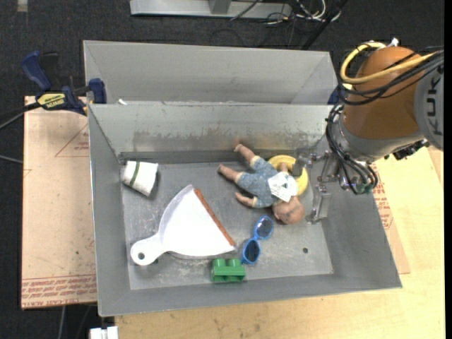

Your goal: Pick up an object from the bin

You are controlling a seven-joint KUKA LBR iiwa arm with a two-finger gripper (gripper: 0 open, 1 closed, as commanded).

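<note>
My gripper (319, 193) hangs low at the right side of the bin, just right of a doll (265, 183) in a blue dress. The doll lies on its back, head (289, 211) toward the gripper and legs pointing to the back left. A yellow ring (288, 165) lies partly under the doll's upper body, close to the gripper. A pair of blue sunglasses (255, 241) lies in front of the doll's head. I see nothing held by the gripper.
A white dustpan with an orange edge (185, 229) lies in the front left of the bin, a green block (228, 269) by the front wall and a white cup (140, 177) on its side at the back left. The arm's orange cover and cables hang over the right rim.
</note>
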